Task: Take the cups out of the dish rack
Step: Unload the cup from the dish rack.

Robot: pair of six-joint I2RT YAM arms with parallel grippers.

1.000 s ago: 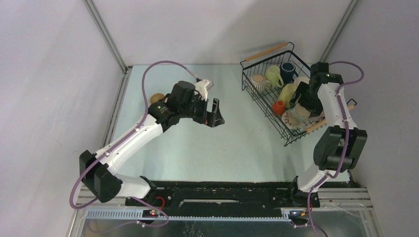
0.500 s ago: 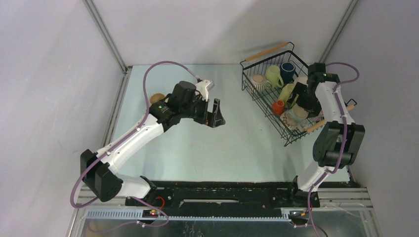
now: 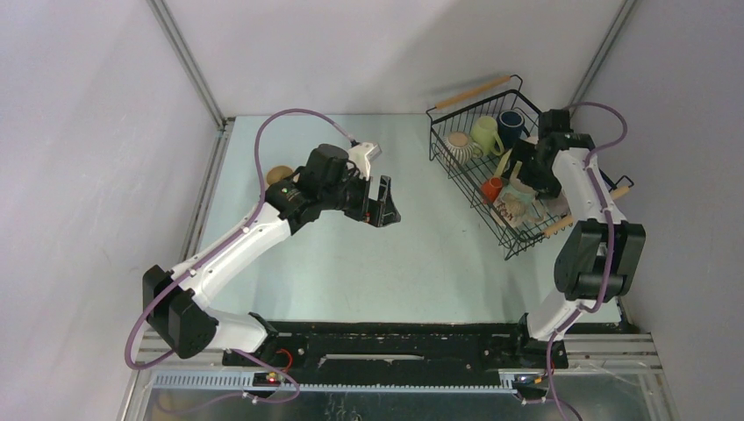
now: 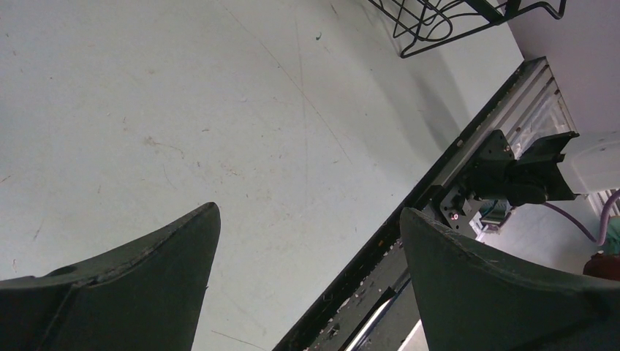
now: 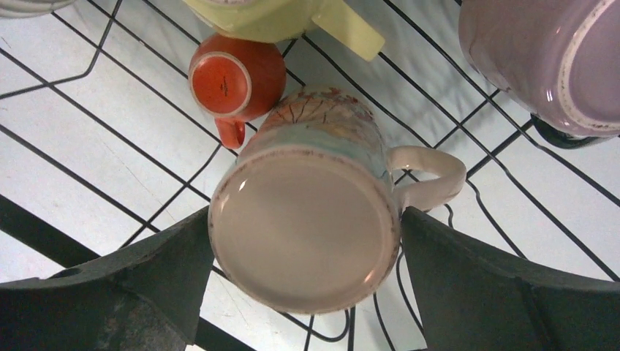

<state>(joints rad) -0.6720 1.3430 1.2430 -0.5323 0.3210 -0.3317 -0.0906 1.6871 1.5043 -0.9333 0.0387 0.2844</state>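
Observation:
The black wire dish rack [image 3: 436, 132] with wooden bar handles stands at the back right. It holds a ribbed beige cup [image 3: 458, 143], a pale yellow-green cup [image 3: 485, 133], a dark blue cup [image 3: 511, 123], a small orange cup [image 3: 493, 187] and a cream floral mug [image 3: 511, 208]. My right gripper [image 3: 525, 180] is down in the rack. In the right wrist view it [image 5: 305, 219] is open, its jaws on either side of the floral mug [image 5: 307, 212], which lies with its base towards the camera. A tan cup [image 3: 279, 174] stands on the table at the left. My left gripper [image 3: 383, 203] is open and empty above the table.
In the right wrist view the orange cup [image 5: 235, 77], a yellow-green cup [image 5: 278, 14] and a mauve-pink cup [image 5: 548, 58] crowd round the floral mug. A corner of the rack [image 4: 439, 29] and the arms' base rail [image 4: 468, 183] show in the left wrist view.
My right gripper has moved left and further into the rack, over the floral mug. The left arm has not moved.

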